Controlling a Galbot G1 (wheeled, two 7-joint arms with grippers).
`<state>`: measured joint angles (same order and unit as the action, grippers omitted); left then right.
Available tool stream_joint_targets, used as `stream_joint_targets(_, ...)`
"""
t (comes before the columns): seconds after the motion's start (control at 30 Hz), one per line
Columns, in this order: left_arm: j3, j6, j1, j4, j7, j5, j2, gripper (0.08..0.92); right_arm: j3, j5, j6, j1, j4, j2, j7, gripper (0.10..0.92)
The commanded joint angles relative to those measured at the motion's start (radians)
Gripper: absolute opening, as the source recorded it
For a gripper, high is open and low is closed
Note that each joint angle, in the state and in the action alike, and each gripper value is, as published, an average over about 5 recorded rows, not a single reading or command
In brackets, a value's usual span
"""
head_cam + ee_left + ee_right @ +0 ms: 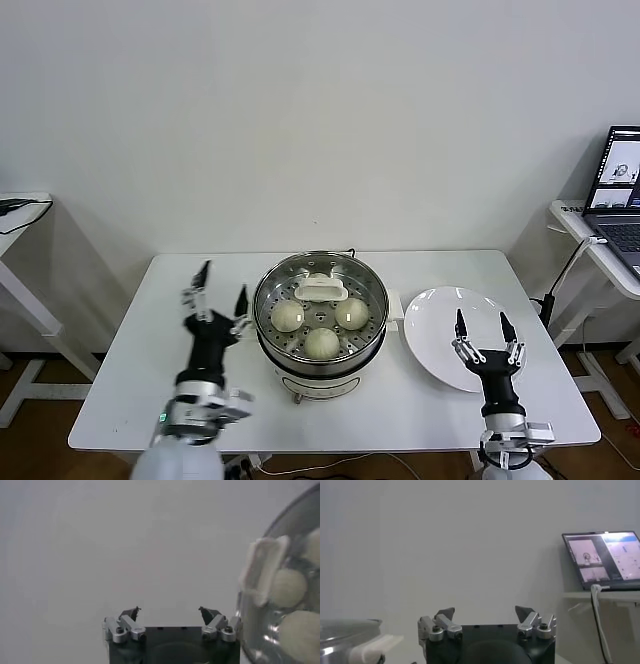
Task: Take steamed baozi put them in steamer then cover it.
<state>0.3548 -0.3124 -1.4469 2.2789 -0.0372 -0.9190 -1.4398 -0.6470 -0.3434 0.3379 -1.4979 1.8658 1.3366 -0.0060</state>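
- Nearest us, at the bottom of the head view, our two arms rise from the lower edge: the left gripper (222,288) stands left of centre and the right gripper (486,333) at lower right, over the near part of the white plate (440,345).
- Our left gripper's fingers are spread apart with nothing between them; the left wrist view shows both tips apart, the cover's white handle (262,570) off to one side. We judge it stands just beside the steamer (320,310) because its part in setting the lid is done.
- Our right gripper is likewise released and empty, both tips splayed in the right wrist view. We take it to be parked over the plate, which now holds no buns.
- In the centre of the head view, the steamed baozi (321,343) sit inside the steel basket; we count three plainly, and the handle hides whatever lies behind it.
- Our cover (321,288) rests on the steamer rim, the buns showing through its glass, so the task looks complete or nearly so.
- Everything stands on a white table (120,400) against a plain pale wall.
- At the right edge a laptop (622,190) with a lit screen sits on a side desk, a cable hanging from it; another desk's corner shows at the left edge.
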Motion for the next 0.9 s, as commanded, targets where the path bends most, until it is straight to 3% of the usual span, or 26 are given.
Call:
stream_joint_targets(0.03, 0.342, 0.27, -0.153, -0.02, 0.069, 0.626, -0.051, 0.823, 0.007, -0.003, -0.128, 0.013, 0.127, -0.014, -0.018, 0.823)
stream_joint_targets(0.9, 0.305, 0.289, -0.229, 0.033, 0.069, 0.599, -0.072, 0.823, 0.021, 0.0, -0.15, 0.009, 0.167, -0.023, -0.003, 0.823)
